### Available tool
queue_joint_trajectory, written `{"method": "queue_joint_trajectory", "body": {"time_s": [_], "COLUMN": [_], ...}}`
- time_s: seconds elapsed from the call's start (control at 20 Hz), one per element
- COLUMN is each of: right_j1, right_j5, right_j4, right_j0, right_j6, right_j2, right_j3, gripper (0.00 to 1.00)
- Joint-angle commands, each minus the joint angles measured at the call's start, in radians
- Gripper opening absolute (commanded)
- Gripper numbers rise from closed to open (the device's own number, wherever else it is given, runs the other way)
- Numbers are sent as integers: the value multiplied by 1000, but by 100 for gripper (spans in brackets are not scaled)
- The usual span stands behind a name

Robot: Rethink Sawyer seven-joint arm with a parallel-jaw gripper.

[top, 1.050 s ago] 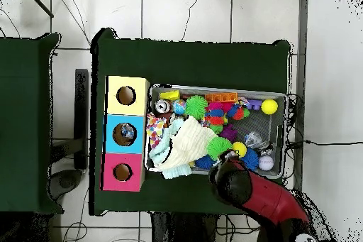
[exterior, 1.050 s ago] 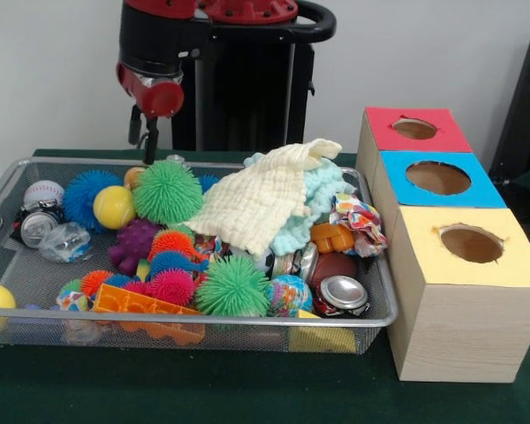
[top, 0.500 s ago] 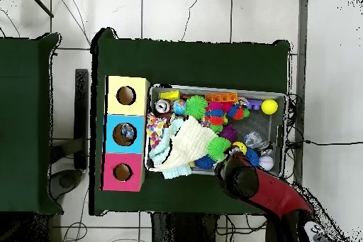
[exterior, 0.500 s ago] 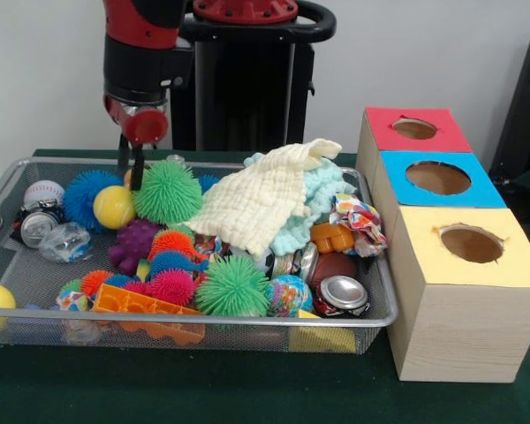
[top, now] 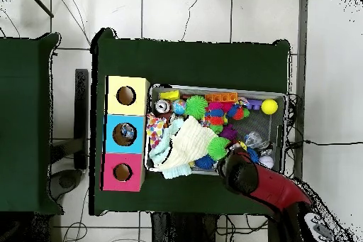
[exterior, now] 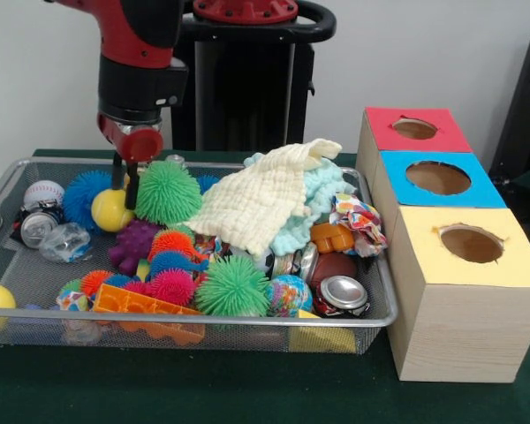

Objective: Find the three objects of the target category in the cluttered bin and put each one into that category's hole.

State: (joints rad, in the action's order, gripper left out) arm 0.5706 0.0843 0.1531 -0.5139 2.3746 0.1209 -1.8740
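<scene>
End effector [exterior: 124, 183] partly behind yellow ball [exterior: 110, 211]

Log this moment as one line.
claw: low over smooth yellow ball | grip: unclear | wire mesh bin: cluttered | blue-topped box: something inside

Front view. Bin [exterior: 384, 291] on desk [exterior: 247, 389], left of a row of three boxes [exterior: 464, 300] running near to far, each with a hole on top. Cloth [exterior: 261, 199] draped over the pile, back right of centre. Spiky ball [exterior: 166, 192] to its left; smooth ball [exterior: 111, 209] left of that. Hand [exterior: 125, 181] reaches down between these two balls. Can [exterior: 343, 294] in near right corner. Baseball [exterior: 42, 192] at far left.
</scene>
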Motion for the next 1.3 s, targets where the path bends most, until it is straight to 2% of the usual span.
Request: {"method": "queue_joint_trajectory", "body": {"time_s": [0.05,0.25,0.55,0.95,1.3], "right_j1": [-65,-60,-43,-22,-22], "right_j5": [-52,-20,15,37,52], "right_j4": [60,79,103,100,97], "right_j0": [-20,-23,-43,-31,-40], "right_j6": [-2,-22,-29,-20,-30], "right_j2": [-87,-67,-79,-87,-95], "right_j3": [115,142,146,126,141], "gripper": [100,100,100,100,100]}}
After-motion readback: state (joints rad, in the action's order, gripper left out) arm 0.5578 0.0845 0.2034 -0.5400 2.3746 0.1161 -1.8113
